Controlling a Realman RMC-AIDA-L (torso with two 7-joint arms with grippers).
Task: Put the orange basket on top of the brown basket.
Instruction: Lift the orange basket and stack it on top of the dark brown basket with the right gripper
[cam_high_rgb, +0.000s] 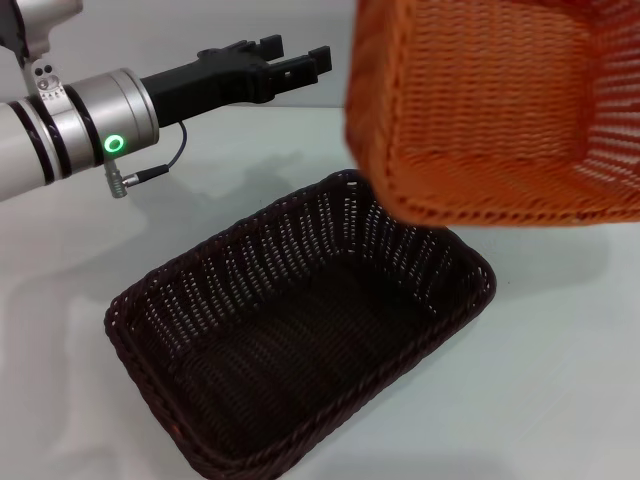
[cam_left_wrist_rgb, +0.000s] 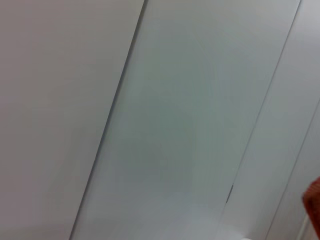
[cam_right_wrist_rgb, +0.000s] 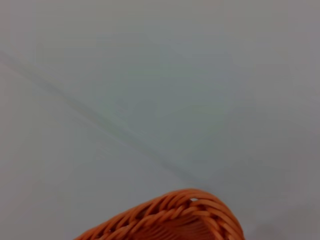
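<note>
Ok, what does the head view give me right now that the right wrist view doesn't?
Only the head view shows the brown basket sitting on the white table, the left claw raised at upper left with nothing in it, and much of the orange basket's tilted body lifted above the brown one's far right corner. Only the right wrist view shows a close look at the braided rim against the pale surface. Both share the orange basket and the white surface. The right claw is in neither.
</note>
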